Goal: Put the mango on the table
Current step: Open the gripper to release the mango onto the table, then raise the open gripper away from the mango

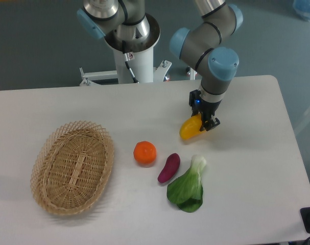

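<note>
Fingers [203, 122] clamped on the smooth, elongated yellow-orange mango [190, 128], tilted over the table [246, 168].

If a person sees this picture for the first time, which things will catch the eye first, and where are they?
The eye goes first to the gripper, right of the table's middle, shut on the yellow mango low over the white table. Next comes the big wicker basket at the left, with nothing visible inside. Between them lie the orange, the purple eggplant and a leafy green vegetable.
</note>
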Tool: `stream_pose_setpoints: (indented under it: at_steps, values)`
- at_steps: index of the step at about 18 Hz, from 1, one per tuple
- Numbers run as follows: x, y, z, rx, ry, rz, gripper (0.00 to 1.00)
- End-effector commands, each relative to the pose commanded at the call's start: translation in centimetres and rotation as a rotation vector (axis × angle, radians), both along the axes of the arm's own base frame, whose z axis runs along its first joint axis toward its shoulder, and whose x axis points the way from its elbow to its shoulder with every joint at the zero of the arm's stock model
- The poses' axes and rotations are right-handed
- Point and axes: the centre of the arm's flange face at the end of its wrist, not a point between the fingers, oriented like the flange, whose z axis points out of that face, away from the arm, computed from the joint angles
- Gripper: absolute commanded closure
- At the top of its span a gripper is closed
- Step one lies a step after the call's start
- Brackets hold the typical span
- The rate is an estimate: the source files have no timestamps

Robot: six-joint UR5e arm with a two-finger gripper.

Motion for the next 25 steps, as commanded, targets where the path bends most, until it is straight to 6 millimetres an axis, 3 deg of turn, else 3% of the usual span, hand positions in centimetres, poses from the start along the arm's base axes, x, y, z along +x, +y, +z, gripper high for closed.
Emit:
stream_pose_setpoints:
  at_steps: [1,2,9,17,25]
  values:
    - [0.0,0.0,0.0,0.003,0.007,0.001,0.07]
    - [-0.2,0.1,0.2,0.008,0.019,0.005,0.00]
    - [-0.4,-0.1,0.6,0.013,0.031,0.009,0.00]
    - [-1.5,0.1,3.4,0.045,0.082,0.050,0.00]
    - [-1.6,0.0,3.8,0.048,0.086,0.072,0.00]
